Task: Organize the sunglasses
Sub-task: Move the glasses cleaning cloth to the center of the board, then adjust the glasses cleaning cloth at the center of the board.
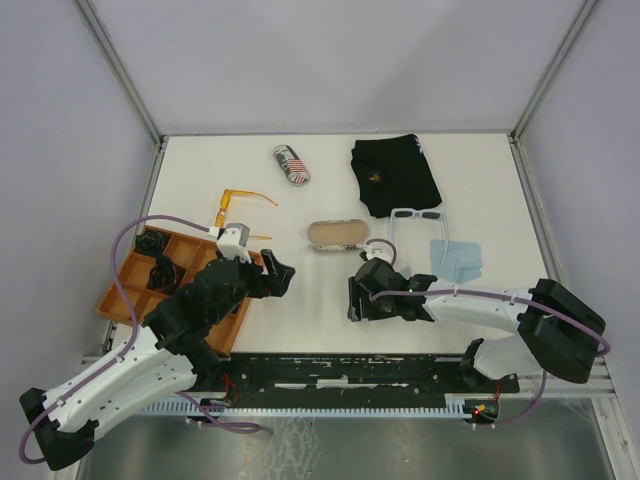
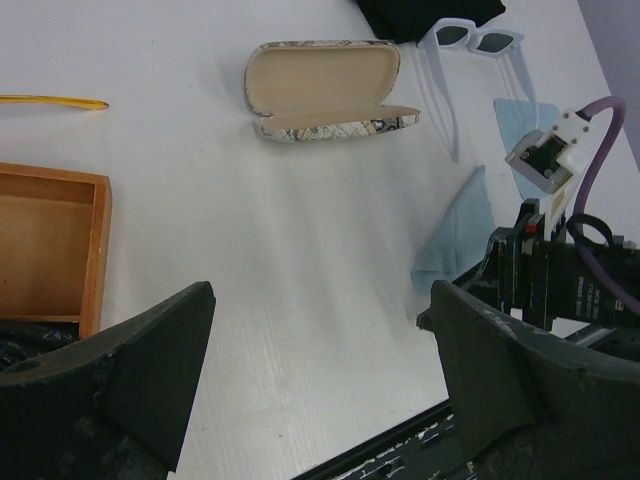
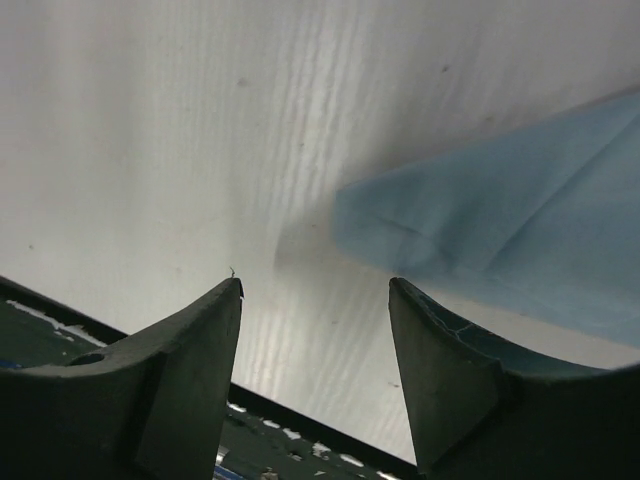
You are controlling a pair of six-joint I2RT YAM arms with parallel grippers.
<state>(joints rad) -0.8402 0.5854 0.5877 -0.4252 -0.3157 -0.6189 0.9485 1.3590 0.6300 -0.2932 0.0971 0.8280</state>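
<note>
Sunglasses lay well apart: the orange pair (image 1: 248,193) beyond the wooden tray (image 1: 117,272), the white pair (image 1: 415,214) just beside the black cloth (image 1: 395,175). Both looked light, slick and fragile, best pinched at the bridge or a hinge. Left gripper (image 1: 278,272) and right gripper (image 1: 354,298) stood apart and empty, the left wrist hid part of the orange frame, and the white arms faded into the table.

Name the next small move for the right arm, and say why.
Probably a move left with the right end effector, low over the table, away from the white-framed sunglasses with dark lenses. Its jaws stand open and empty over bare table, and that pair lies unfolded beyond it, beside the open oval printed glasses case.
</note>
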